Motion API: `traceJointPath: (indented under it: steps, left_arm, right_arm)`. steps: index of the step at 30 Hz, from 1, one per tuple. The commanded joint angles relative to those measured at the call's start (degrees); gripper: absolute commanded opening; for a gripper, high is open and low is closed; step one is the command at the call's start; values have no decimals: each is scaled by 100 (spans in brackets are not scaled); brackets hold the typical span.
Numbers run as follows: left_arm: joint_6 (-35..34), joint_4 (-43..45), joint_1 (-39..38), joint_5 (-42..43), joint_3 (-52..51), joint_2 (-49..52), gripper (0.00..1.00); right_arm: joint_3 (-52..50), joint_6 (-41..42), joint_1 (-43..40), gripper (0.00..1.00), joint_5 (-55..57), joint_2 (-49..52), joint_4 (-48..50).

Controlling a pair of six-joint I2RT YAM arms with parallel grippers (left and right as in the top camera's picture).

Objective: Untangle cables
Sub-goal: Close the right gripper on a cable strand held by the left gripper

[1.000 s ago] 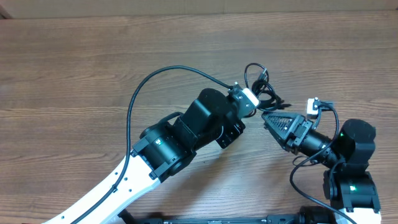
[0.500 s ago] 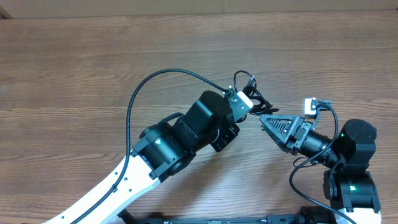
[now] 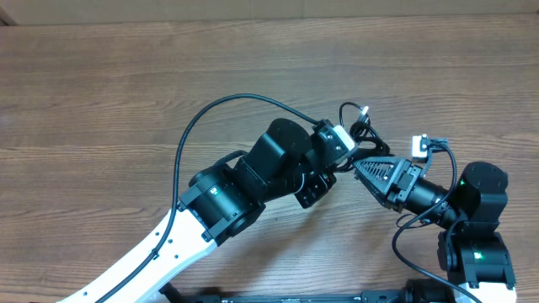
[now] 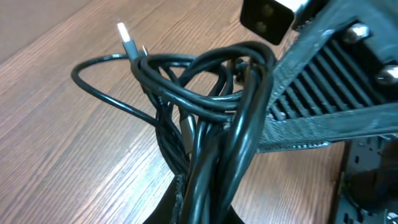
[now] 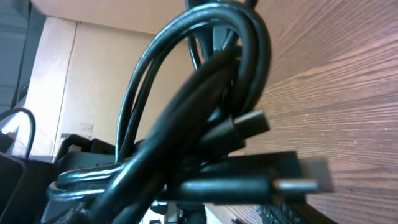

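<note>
The cables (image 3: 364,130) are a knotted bundle of thin black cords, held well above the wooden table (image 3: 101,93) between both grippers. My left gripper (image 3: 345,145) is shut on the bundle; in the left wrist view the cords (image 4: 211,93) rise from between its jaws (image 4: 205,211), with a silver plug end (image 4: 127,38) sticking up. My right gripper (image 3: 357,163) points left, its tip part open beside the same bundle. In the right wrist view the cords (image 5: 205,81) fill the frame, with a plug (image 5: 298,183) lying across the jaws.
The left arm's thick black wire (image 3: 210,114) arches over the table's middle. The right arm's base (image 3: 476,244) stands at the lower right. Cardboard (image 5: 68,81) shows beyond the table's far edge.
The left gripper and the bundle shifted left, then back to the right. A plug end now sticks up at the bundle's top. The right gripper has barely moved.
</note>
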Motion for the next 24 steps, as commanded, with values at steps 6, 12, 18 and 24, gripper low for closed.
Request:
traceJointPath:
  steps: [6, 12, 18, 24]
  left_arm:
    - [-48, 120, -11, 695, 129, -125, 4]
    - [48, 138, -11, 964, 129, -407, 5]
    - [225, 160, -11, 968, 129, -872, 4]
    - [221, 389, -11, 1215, 129, -1080, 4]
  right_arm:
    - [92, -42, 22, 65, 380, -7, -66]
    - [92, -42, 22, 66, 916, -7, -400]
    - [92, -44, 22, 66, 1128, -7, -498]
    - [92, -44, 22, 66, 1121, -7, -514]
